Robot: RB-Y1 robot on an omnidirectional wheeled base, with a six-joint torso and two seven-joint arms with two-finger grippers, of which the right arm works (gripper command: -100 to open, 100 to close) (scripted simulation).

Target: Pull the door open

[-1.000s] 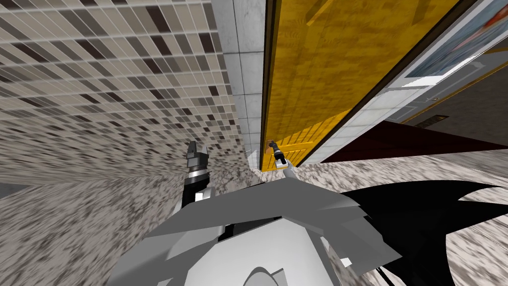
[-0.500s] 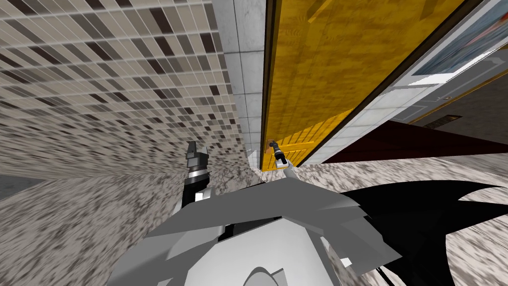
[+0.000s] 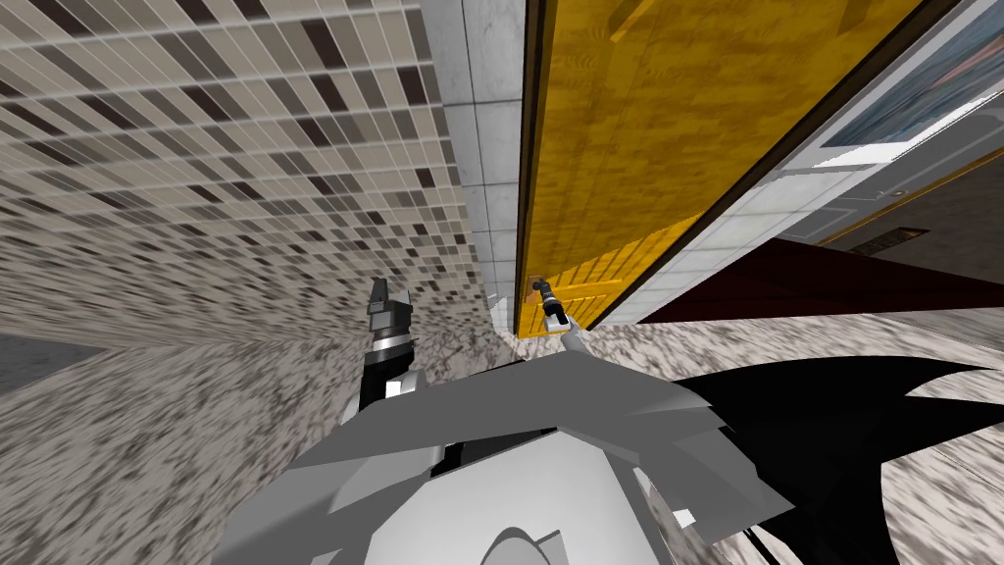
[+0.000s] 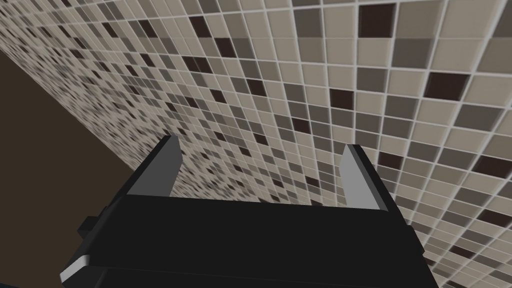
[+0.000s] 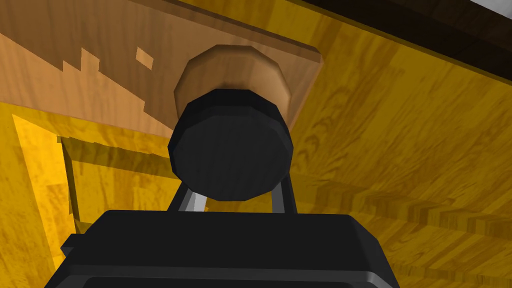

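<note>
Yellow wood-grained door (image 3: 627,147) carries a round black knob (image 5: 230,145) on a tan plate (image 5: 100,75). The right gripper (image 3: 542,292) is clenched on that knob, its fingers (image 5: 191,201) drawn narrow against the knob's sides, with the knob at 12 o'clock from the gripper's dark body. The left gripper (image 4: 262,150) hangs at 9 o'clock of the right one, fingers spread wide, holding nothing.

The knob (image 5: 231,145) is hiding your right fingers (image 5: 196,201) past their roots. The door (image 3: 627,128) is running off the edge at 12 o'clock, and a picture (image 3: 922,93) is getting cropped at 2 o'clock.
</note>
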